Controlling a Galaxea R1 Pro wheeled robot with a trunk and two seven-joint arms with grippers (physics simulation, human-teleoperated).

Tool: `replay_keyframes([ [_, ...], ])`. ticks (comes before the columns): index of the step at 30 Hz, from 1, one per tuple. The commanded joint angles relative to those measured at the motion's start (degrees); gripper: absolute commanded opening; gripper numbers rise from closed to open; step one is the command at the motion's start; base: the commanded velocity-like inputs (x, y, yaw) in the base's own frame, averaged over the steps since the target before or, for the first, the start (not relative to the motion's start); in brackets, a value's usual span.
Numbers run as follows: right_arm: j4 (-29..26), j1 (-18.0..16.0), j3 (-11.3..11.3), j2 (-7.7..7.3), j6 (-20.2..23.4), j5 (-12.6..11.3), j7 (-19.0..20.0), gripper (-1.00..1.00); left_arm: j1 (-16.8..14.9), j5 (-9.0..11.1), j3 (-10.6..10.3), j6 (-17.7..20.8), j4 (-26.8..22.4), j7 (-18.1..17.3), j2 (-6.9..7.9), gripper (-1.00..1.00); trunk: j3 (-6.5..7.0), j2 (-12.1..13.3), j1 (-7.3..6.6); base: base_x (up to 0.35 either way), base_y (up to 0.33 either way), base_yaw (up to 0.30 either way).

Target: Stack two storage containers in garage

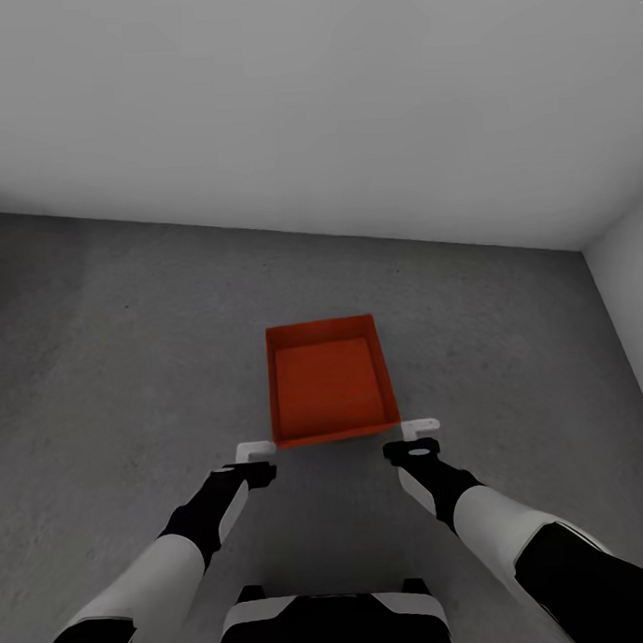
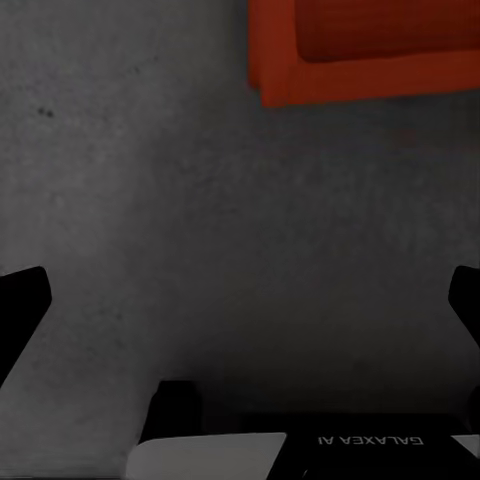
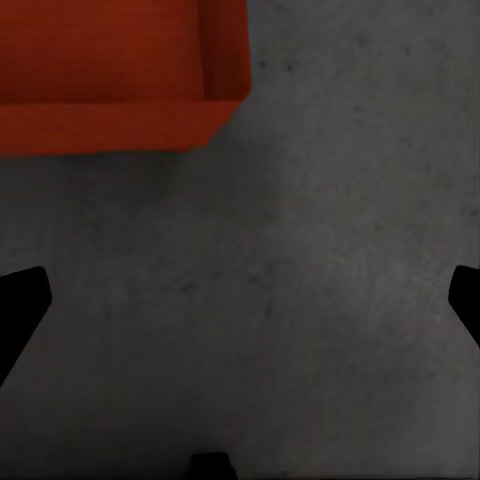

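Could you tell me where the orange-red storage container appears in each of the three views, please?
Head view: storage container at centre, on the concrete floor, just beyond both claws.
Left wrist view: container's corner at the upper right.
Right wrist view: its corner at the upper left.
Shared landmark: the container's near wall.

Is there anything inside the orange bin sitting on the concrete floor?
No, in the head view the orange bin shows a bare flat bottom, resting alone on the grey floor.

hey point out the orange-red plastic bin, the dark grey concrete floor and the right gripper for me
orange-red rectangular plastic bin (image 1: 326, 382): head view, on its flat inside bottom.
dark grey concrete floor (image 1: 126, 349): head view, bare patch left of the bin.
right gripper (image 1: 415, 439): head view, between its fingertips.
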Motion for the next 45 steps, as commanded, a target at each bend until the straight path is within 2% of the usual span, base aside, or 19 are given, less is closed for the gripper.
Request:
replay_keyframes([
  [1, -0.12, -0.03, 0.48, -0.06, 0.41, -0.25, -0.39, 1.0, 0.0, 0.1, -0.03, 0.31, -0.15, 0.18, -0.01, 1.0, -0.05, -0.06, 0.01, -0.053, 0.0, 0.0],
  [11, -0.08, -0.03, 0.48, -0.09, -0.07, -0.25, -0.43, 1.0, 0.0, 0.1, -0.03, 0.3, -0.12, 0.21, 0.0, 1.0, 0.14, -0.06, 0.01, -0.012, 0.0, 0.0],
  [23, 3.01, -0.03, 0.48, 0.0, -3.02, -0.25, -0.41, 1.0, 0.0, 0.1, -0.03, 0.3, -0.11, 0.22, -0.01, 1.0, 1.18, -0.06, 0.01, 0.0, 0.0, 0.0],
  [45, 3.12, -0.03, 0.48, 0.04, -3.1, -0.25, -0.39, 1.0, 0.0, 0.1, -0.03, 0.3, 0.15, 0.57, 0.07, 1.0, 3.19, -0.06, 0.01, 0.0, 0.0, 0.0],
])
